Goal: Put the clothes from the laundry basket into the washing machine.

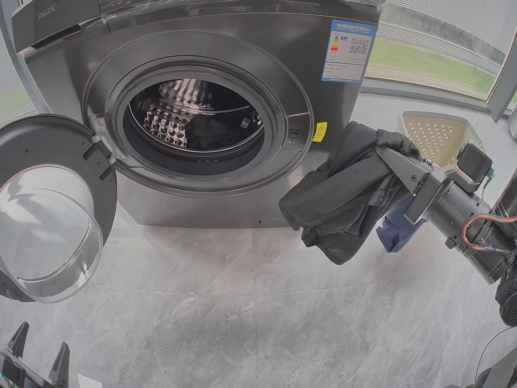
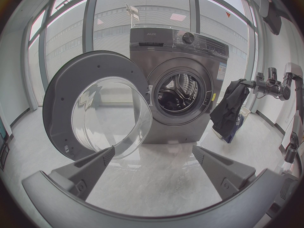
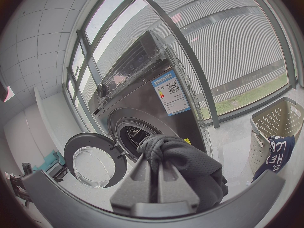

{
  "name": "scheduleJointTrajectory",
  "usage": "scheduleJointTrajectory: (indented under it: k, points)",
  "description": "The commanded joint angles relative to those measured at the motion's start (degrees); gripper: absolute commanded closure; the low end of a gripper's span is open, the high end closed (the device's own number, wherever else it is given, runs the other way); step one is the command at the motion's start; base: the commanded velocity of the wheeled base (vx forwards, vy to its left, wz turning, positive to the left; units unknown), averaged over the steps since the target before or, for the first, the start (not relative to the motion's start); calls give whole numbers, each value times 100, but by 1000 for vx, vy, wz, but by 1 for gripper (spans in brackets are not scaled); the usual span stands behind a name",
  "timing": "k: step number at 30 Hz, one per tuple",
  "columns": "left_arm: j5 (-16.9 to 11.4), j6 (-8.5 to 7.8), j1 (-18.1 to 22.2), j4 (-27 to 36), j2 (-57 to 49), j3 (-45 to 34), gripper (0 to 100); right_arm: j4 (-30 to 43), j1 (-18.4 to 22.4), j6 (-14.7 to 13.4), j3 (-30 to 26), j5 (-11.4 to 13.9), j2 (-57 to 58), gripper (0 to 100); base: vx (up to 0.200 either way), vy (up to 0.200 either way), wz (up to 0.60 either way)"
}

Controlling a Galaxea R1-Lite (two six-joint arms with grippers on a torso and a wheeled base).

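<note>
A: Where is the dark grey mesh garment (image 1: 339,195)?

B: Clenched in the right gripper (image 1: 383,154), it hangs above the grey tiled floor (image 1: 242,308), right of the silver front-loading washing machine (image 1: 215,44), whose round glass door (image 1: 48,206) stands open.

A: And the left gripper (image 2: 158,162)?

B: Jaws spread, holding nothing, low before that door. A navy printed garment (image 3: 280,152) drapes over the rim of the beige perforated laundry basket (image 3: 278,117).
</note>
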State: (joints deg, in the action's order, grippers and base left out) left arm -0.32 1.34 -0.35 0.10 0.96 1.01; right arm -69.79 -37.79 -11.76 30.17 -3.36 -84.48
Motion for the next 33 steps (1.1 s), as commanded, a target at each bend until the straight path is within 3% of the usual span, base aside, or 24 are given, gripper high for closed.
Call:
scheduleJointTrajectory:
  k: [1, 11, 26, 33]
  points:
    - [-3, 7, 0, -1, -88, -92, 0, 1, 44, -1, -11, -6, 2, 100, -200, 0, 0]
    - [-3, 7, 0, -1, -88, -92, 0, 9, 44, -1, -3, -6, 2, 100, -20, 0, 0]
    - [-3, 7, 0, -1, -88, -92, 0, 18, 44, -1, -3, 2, 2, 100, 0, 200, 0]
    - [-3, 7, 0, -1, -88, -92, 0, 27, 44, -1, -11, 2, -7, 100, 0, 0, 0]
